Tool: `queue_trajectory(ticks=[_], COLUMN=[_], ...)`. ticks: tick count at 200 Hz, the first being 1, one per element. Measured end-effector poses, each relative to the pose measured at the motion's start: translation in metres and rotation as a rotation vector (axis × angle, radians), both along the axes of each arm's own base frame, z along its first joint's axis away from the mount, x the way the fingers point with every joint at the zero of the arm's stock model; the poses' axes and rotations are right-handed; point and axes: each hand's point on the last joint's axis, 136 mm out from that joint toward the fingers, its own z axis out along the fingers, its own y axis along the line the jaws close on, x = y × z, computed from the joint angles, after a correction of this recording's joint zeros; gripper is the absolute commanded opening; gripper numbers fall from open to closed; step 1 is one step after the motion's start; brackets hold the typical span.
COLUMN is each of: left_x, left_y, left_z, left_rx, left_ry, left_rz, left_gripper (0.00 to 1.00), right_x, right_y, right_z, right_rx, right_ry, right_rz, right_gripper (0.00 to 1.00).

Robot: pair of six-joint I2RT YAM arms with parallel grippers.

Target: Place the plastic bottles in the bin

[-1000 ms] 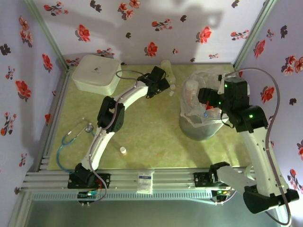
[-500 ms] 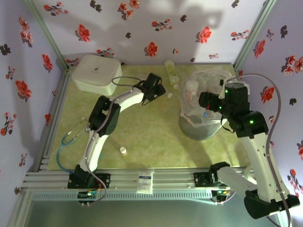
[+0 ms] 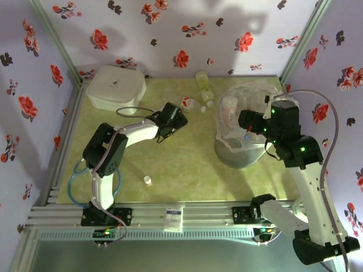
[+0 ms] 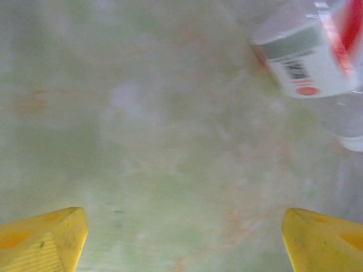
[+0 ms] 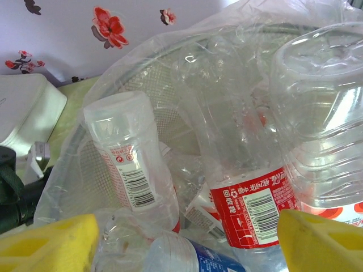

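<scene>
A clear plastic bottle [image 3: 191, 104] with a red-white label lies on the green mat at the back, and a pale green one [image 3: 202, 79] lies behind it by the wall. My left gripper [image 3: 178, 113] stands open just short of the labelled bottle [image 4: 306, 56], with bare mat between its yellow fingertips [image 4: 45, 241]. The bin [image 3: 238, 154], a grey bucket lined with a clear bag [image 5: 85, 164], holds several bottles: one with a white-red label [image 5: 127, 164], a red-labelled one [image 5: 249, 198] and a blue-labelled one [image 5: 195, 258]. My right gripper [image 3: 248, 126] hangs open over the bin, holding nothing [image 5: 187, 243].
A white lidded box [image 3: 115, 88] sits at the back left. A stethoscope [image 3: 85, 165] lies at the left edge and a tiny white cap [image 3: 147, 180] near the front. Flowered walls close in the back and both sides.
My left gripper has drawn back toward the near left, narrowing and then opening wide again. The red-white bottle now lies uncovered just beyond it. The right arm has hardly moved.
</scene>
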Motion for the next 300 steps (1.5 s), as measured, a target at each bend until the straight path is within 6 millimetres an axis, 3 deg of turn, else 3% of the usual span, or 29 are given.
queue_trajectory(ticks=[45, 64, 87, 134, 185, 222, 262, 300], left_x=[0.055, 0.078, 0.096, 0.097, 0.106, 0.115, 0.115, 0.111], left_y=[-0.057, -0.070, -0.079, -0.079, -0.078, -0.076, -0.073, -0.069], left_z=[0.050, 0.050, 0.033, -0.020, -0.017, -0.019, -0.023, -0.029], left_rx=[-0.093, -0.115, -0.128, -0.125, -0.175, -0.197, -0.203, -0.189], left_ry=[-0.094, -0.078, -0.023, 0.105, 0.107, 0.101, 0.125, 0.140], left_rz=[0.051, 0.107, 0.170, 0.277, 0.332, 0.340, 0.333, 0.318], left_gripper=[0.95, 0.95, 0.94, 0.93, 0.96, 0.83, 0.79, 0.65], right_x=[-0.001, -0.002, -0.004, -0.007, -0.009, -0.009, -0.009, -0.009], right_y=[0.001, 0.001, 0.000, -0.001, -0.001, -0.001, -0.001, -0.001], right_z=[-0.013, -0.014, -0.012, -0.008, -0.010, -0.011, -0.016, -0.017], right_rx=[0.011, 0.015, 0.017, 0.021, 0.017, 0.017, 0.014, 0.014], right_ry=[0.031, 0.031, 0.023, 0.008, 0.020, 0.021, 0.035, 0.036], right_rz=[-0.004, -0.006, -0.006, -0.006, -0.006, -0.006, -0.006, -0.006], right_gripper=[0.83, 0.83, 0.83, 0.83, 0.83, 0.83, 0.83, 0.83])
